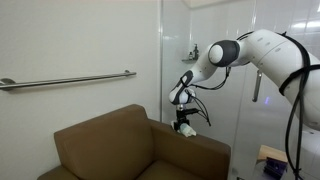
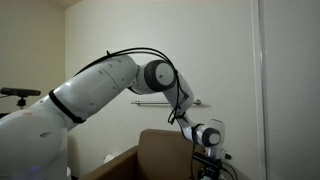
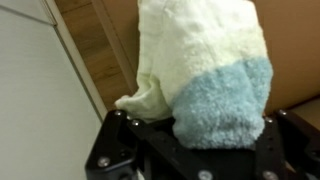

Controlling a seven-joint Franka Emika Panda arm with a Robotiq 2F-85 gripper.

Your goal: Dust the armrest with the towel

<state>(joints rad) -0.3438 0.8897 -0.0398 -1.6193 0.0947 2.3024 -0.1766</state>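
Observation:
My gripper (image 1: 184,124) hangs just above the brown armchair's armrest (image 1: 196,142) and is shut on a towel (image 1: 186,128). In the wrist view the towel (image 3: 205,70) fills the upper middle of the frame, cream with a light blue end, bunched between my black jaws (image 3: 200,140). The towel's lower end touches or nearly touches the armrest top. In an exterior view the gripper (image 2: 208,158) sits at the armchair's (image 2: 165,155) right arm, and the towel can be seen there.
The brown armchair (image 1: 110,145) stands against a white wall with a metal grab rail (image 1: 65,80). A glass partition (image 1: 215,110) stands right behind the armrest. A small blue and brown object (image 1: 272,160) sits at the lower right.

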